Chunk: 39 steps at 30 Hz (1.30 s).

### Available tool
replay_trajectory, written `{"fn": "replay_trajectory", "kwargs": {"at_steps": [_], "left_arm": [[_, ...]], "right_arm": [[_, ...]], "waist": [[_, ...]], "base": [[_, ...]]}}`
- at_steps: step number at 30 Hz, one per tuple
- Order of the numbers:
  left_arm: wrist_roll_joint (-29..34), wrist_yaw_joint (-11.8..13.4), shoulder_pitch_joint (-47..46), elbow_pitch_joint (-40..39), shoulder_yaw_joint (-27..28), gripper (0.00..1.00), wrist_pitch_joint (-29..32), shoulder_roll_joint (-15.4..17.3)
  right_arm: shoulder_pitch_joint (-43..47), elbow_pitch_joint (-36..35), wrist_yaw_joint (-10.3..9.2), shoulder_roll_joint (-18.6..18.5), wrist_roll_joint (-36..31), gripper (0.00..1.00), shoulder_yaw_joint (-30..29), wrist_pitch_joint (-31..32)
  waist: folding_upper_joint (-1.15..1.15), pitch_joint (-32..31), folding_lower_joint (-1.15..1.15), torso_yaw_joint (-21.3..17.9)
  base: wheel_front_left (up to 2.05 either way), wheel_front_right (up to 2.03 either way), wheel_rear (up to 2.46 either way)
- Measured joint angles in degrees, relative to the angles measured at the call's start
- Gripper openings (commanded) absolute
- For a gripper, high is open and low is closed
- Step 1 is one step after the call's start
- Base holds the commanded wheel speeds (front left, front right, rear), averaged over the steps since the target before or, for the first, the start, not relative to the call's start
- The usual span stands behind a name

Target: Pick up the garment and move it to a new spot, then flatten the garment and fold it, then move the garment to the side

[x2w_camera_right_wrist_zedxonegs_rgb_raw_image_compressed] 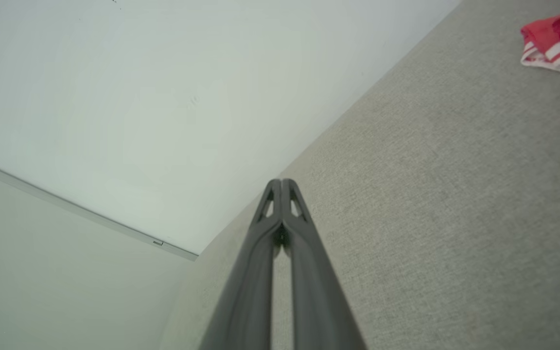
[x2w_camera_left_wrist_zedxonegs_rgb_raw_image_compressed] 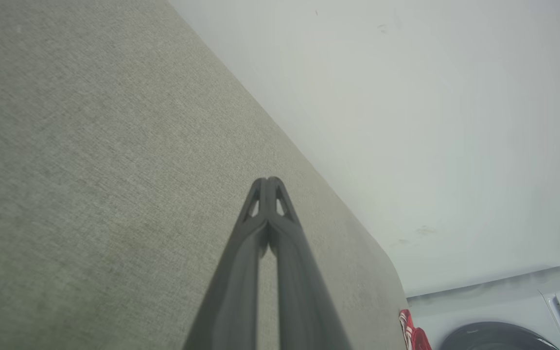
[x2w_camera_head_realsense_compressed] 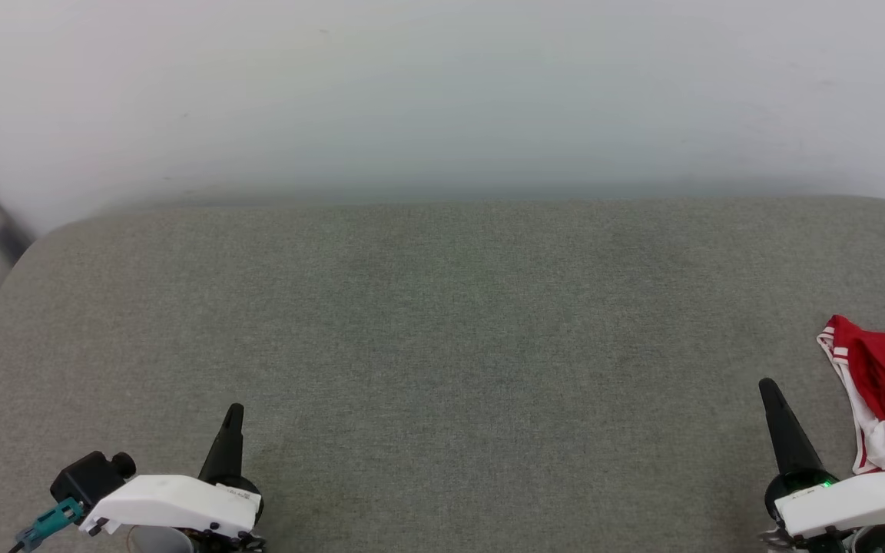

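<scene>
L end effector [x2w_camera_head_realsense_compressed: 234,412], 7 o'clock, clenched on nothing; R end effector [x2w_camera_head_realsense_compressed: 767,386], 5 o'clock, same, empty. At 4 o'clock the garment [x2w_camera_head_realsense_compressed: 884,376] sits bunched by the grey worktop [x2w_camera_head_realsense_compressed: 442,322] rim, just beside R, partly out of frame, poss. overhanging: a shallow one-layer pinch could drag it off.

Light on my padded surface [x2w_camera_head_realsense_compressed: 442,346] is soft and even, bright without glare. Shadows are faint, just a dim band along the foot of the far wall [x2w_camera_head_realsense_compressed: 442,100]. My head view is sharp. In my wrist views the left gripper [x2w_camera_left_wrist_zedxonegs_rgb_raw_image_compressed: 268,183] and right gripper [x2w_camera_right_wrist_zedxonegs_rgb_raw_image_compressed: 282,183] blur toward the lens, the weave smears at the edges, and the garment [x2w_camera_right_wrist_zedxonegs_rgb_raw_image_compressed: 550,43] looks washed-out and soft.
</scene>
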Motion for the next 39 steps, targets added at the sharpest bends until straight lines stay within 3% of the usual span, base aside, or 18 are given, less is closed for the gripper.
{"fn": "replay_trajectory", "kwargs": {"at_steps": [39], "left_arm": [[-17.44, -4.74, -2.46, 1.49, 7.1, 0.0, 5.75, -3.92]], "right_arm": [[-4.39, 4.99, 0.0, -0.02, 22.87, 0.0, -0.63, 1.67]], "waist": [[0.0, 0.82, 0.0, 0.15]], "base": [[0.0, 0.0, 0.0]]}}
